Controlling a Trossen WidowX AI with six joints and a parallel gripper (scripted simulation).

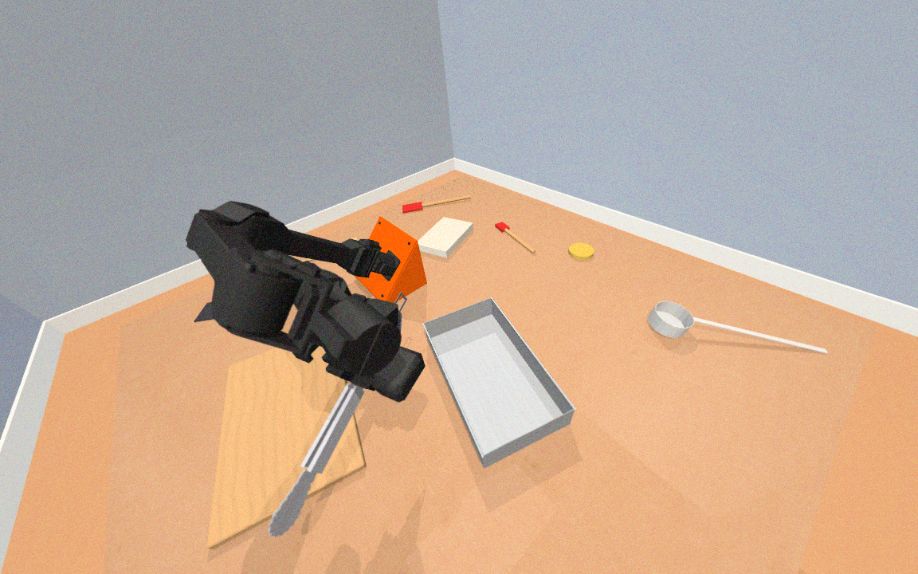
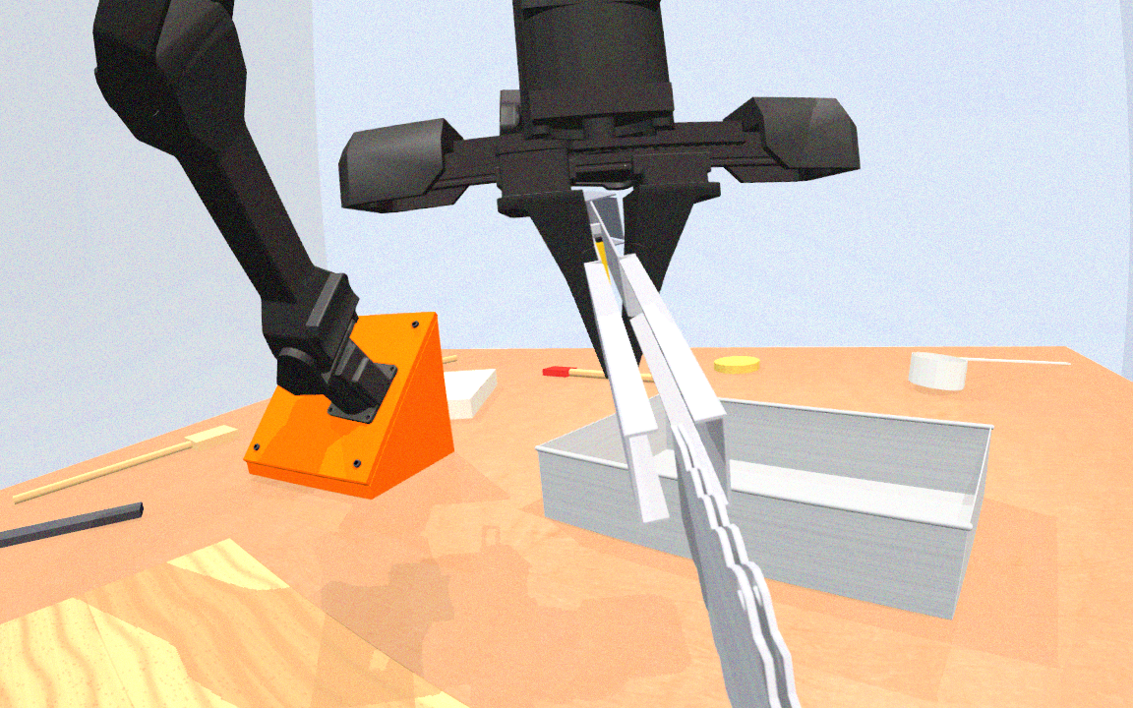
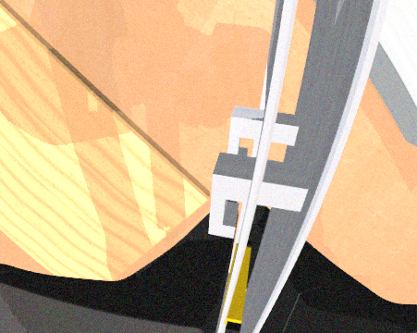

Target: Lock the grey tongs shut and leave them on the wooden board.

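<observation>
My gripper (image 2: 625, 362) is shut on the grey tongs (image 1: 337, 428) (image 2: 681, 361) (image 3: 333, 88) near their hinge end, where a yellow part shows. The tong arms lie close together with a narrow gap. Their scalloped tips point outward, toward the exterior camera. The tongs hang above the table, partly over the near right corner of the wooden board (image 1: 255, 435) (image 2: 69, 651) (image 3: 46, 194) in the top view. The roasting tin (image 1: 530, 437) (image 2: 861, 563) stands empty to the right of them. Whether the hinge lock is engaged cannot be seen.
The orange wedge (image 1: 412, 274) (image 2: 412, 413) under the arm's base stands behind the tin. A dark spatula (image 2: 51, 530) lies beyond the board. A white block (image 1: 446, 237), red-headed brushes (image 1: 412, 207) (image 1: 502, 226), a yellow disc (image 1: 581, 250) and a long-handled pan (image 1: 669, 320) lie farther back.
</observation>
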